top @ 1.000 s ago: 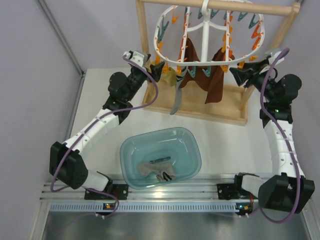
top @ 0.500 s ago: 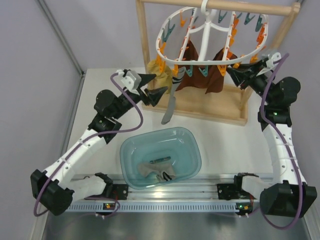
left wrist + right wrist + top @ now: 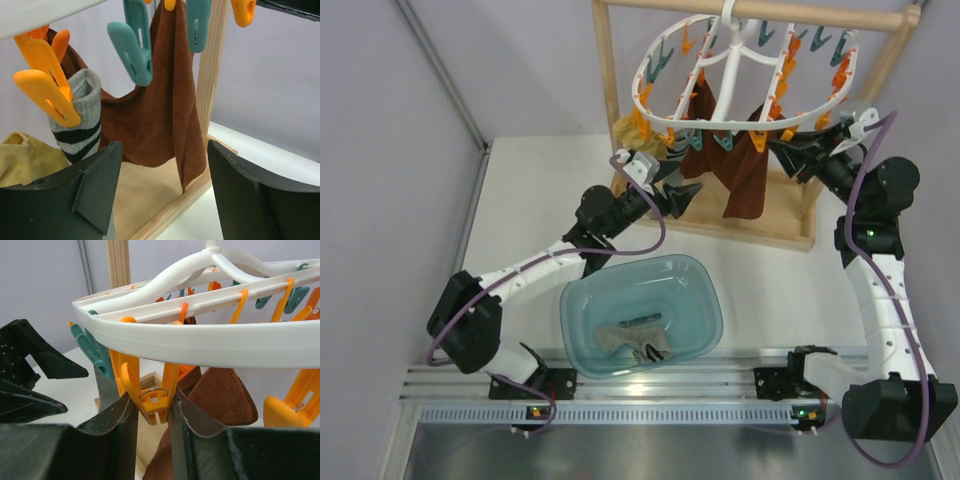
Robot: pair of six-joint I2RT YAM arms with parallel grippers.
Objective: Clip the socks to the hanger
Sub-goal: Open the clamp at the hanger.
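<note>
Left gripper (image 3: 685, 197) rightward; grey sock (image 3: 80, 120) in wrist and top views.

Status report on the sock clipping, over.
Left gripper open, empty, by hanger. Right gripper pinching orange clip. Grey striped sock clipped; other socks in basin.

Teal tub (image 3: 716, 318) sits near the wooden rack (image 3: 604, 70) (brown cloths (image 3: 745, 185) hanging).

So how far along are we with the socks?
Done: a grey striped sock is clipped on the hanger, and a yellow sock seems hung beside it. In hand: the right fingers squeeze an orange clip; the left fingers stand open, empty. Left: more socks lie in the basin.
</note>
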